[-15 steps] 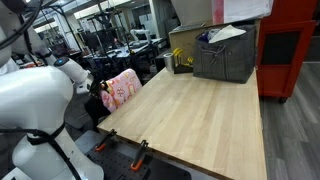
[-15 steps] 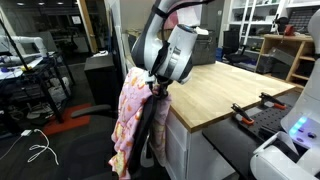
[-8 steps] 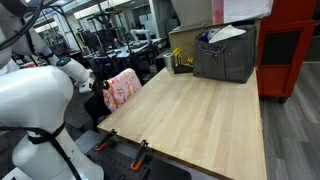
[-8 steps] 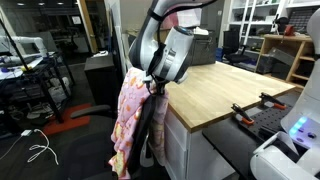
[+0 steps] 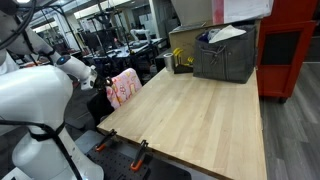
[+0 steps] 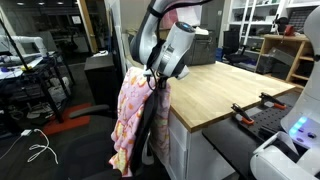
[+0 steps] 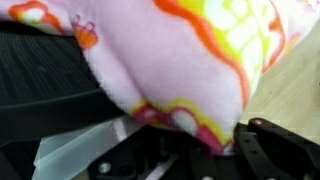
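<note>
Now tool [image 6: 156, 80] pinched shut on pink blanket [image 6: 130, 120] draped over dark chair [image 6: 150, 135] beside counter [image 6: 215, 95]: grasp step, any lift wants a straight upward pull.

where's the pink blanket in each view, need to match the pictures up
Exterior view: the pink blanket is left of centre, at the table's left edge.
Exterior view: it hangs down in the middle, draped over a dark chair beside the table.
Wrist view: it fills the top and middle.
Shared landmark: the wooden table, a pale strip at the right edge of the wrist view.
</note>
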